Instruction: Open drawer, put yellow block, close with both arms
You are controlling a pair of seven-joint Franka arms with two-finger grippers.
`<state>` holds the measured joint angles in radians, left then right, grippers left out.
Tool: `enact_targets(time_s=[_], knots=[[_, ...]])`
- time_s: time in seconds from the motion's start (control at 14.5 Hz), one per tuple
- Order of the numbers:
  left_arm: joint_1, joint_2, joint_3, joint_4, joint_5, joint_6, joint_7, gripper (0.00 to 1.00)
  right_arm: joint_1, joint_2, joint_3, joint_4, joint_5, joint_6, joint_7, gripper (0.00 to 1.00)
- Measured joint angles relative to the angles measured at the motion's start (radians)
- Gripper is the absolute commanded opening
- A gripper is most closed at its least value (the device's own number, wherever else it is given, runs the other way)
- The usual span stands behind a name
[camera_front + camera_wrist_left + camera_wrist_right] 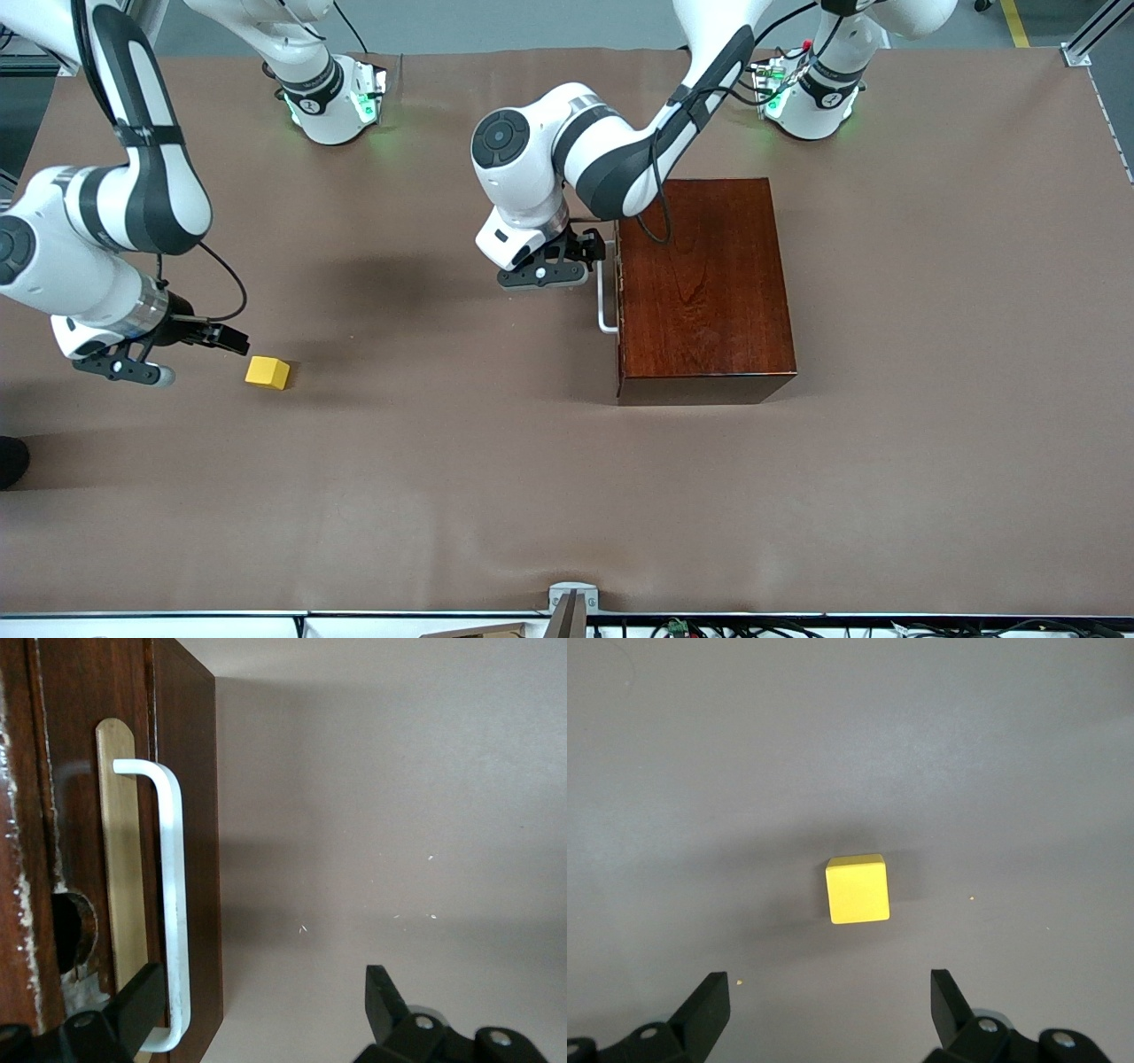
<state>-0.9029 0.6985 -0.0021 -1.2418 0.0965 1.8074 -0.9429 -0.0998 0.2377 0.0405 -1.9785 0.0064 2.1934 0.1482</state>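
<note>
The drawer is shut in the dark mahogany box [704,283]; its white bar handle [605,306] faces the right arm's end of the table. My left gripper [595,248] is open at the handle's end that lies farther from the front camera. In the left wrist view the handle [173,895] runs along the drawer front [80,815], and its end lies just inside one finger [133,1010] of my left gripper [261,1005]. The yellow block [267,372] lies on the table. My right gripper [235,341] is open and empty beside it. In the right wrist view the block [857,889] sits ahead of my right gripper [830,1005].
A brown mat [443,461] covers the table. A metal bracket [571,602] stands at the table edge nearest the front camera. A dark object [11,461] shows at the right arm's end of the table.
</note>
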Motion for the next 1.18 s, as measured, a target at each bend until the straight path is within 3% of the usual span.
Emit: enact_targets(time_s=[1.18], knots=[[0.0, 0.054, 0.02, 0.0, 0.024, -0.038, 0.087, 1.0, -0.02, 0.26, 0.003, -0.006, 0.0, 0.251, -0.077, 1.0]])
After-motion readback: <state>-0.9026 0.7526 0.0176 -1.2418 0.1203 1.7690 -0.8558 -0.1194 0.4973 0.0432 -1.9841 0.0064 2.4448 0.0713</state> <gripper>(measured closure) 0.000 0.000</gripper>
